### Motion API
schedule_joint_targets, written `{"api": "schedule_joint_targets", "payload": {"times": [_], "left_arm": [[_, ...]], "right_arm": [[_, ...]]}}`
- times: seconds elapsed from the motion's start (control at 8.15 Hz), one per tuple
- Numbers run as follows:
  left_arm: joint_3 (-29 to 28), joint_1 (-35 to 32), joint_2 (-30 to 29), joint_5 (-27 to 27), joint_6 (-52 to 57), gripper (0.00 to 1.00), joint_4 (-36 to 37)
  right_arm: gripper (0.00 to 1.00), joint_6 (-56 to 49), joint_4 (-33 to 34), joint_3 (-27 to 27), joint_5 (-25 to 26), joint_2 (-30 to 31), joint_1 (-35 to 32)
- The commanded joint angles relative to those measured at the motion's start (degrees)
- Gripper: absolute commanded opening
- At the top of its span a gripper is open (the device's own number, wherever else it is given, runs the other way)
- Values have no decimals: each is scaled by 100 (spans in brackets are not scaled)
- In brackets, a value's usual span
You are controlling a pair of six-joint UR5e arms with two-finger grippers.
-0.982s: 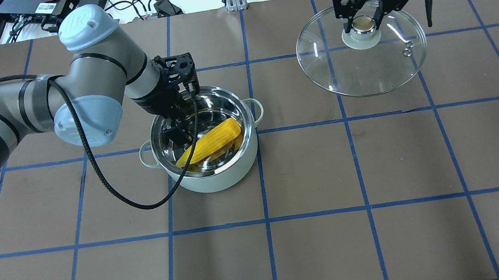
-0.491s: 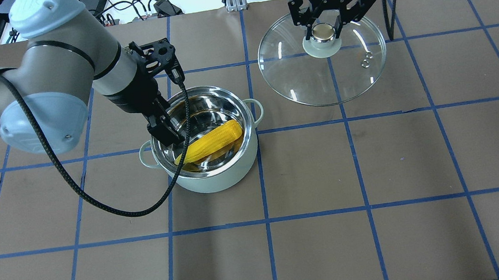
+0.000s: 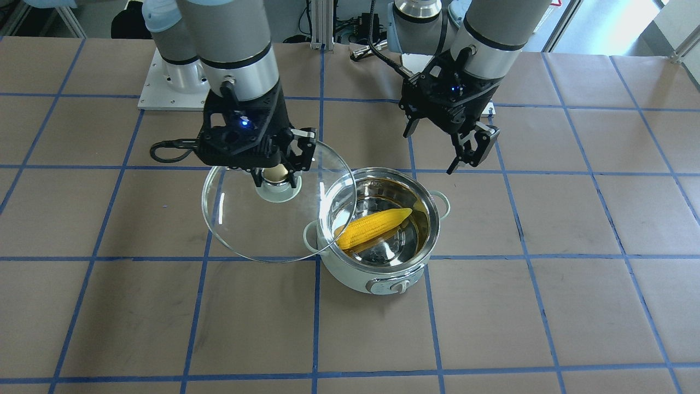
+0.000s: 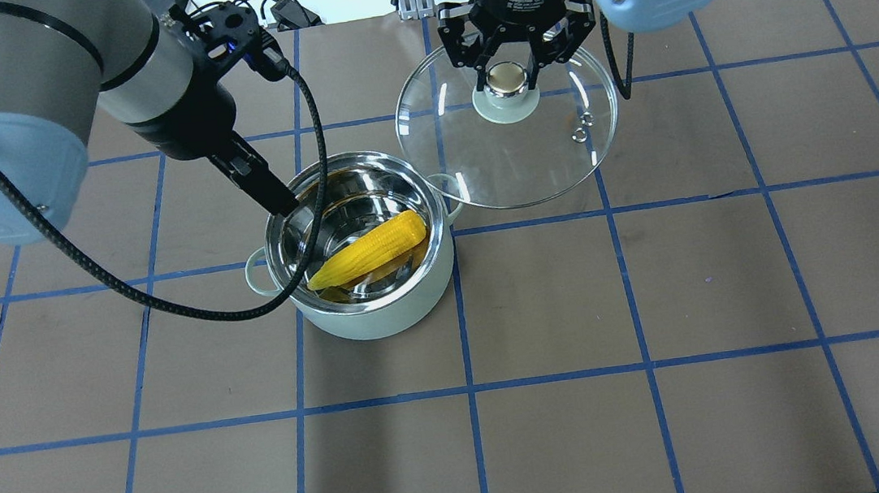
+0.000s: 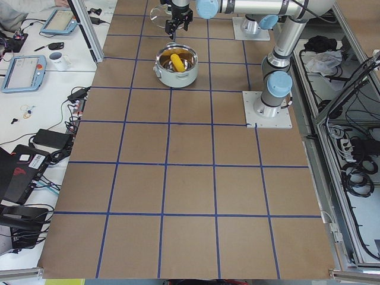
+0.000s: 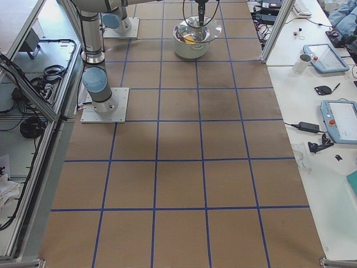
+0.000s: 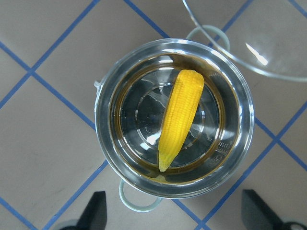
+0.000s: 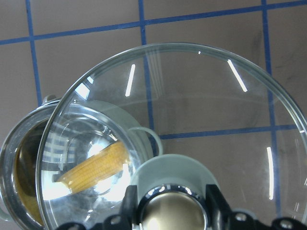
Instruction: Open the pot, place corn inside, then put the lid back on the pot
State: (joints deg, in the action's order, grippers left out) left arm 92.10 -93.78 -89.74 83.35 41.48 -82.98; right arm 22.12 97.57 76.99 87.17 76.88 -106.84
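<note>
The mint-white pot (image 4: 382, 318) stands open on the table, left of centre; it also shows in the front view (image 3: 350, 279). The yellow corn (image 4: 370, 247) lies slanted on its steel bottom and shows in the front view (image 3: 374, 227) and the left wrist view (image 7: 181, 120). My left gripper (image 4: 275, 198) is open and empty, raised over the pot's far-left rim, its fingertips (image 7: 96, 208) spread wide. My right gripper (image 4: 504, 80) is shut on the ball knob of the glass lid (image 4: 513, 165). It holds the lid in the air, the lid's near edge over the pot's right handle (image 3: 246, 224).
A black cable (image 4: 168, 308) loops from my left wrist down across the pot's left rim and back up to the arm. Blue tape lines (image 4: 469, 390) grid the brown table. A side bench with tablets (image 5: 24, 71) stands beyond the far edge.
My right gripper has carried the lid leftward toward the pot. My left gripper has risen out of the pot and drawn back up-left, leaving the corn lying inside.
</note>
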Motion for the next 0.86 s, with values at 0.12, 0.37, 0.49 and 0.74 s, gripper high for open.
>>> {"api": "schedule_joint_targets", "payload": {"times": [0.12, 0.37, 0.49, 0.74], "left_arm": [[-263, 305, -18, 392, -2298, 100, -78], [-263, 1034, 35, 462, -2827, 100, -253], [-263, 1194, 44, 471, -3160, 100, -263], [-254, 1239, 70, 480, -3558, 100, -263]], "right_arm": [[9, 898, 630, 0, -225, -419, -802], [9, 1013, 886, 0, -297, -647, -1048], [9, 1327, 1043, 0, -445, -770, -1153], [8, 1532, 1291, 52, -789, -929, -1251]]}}
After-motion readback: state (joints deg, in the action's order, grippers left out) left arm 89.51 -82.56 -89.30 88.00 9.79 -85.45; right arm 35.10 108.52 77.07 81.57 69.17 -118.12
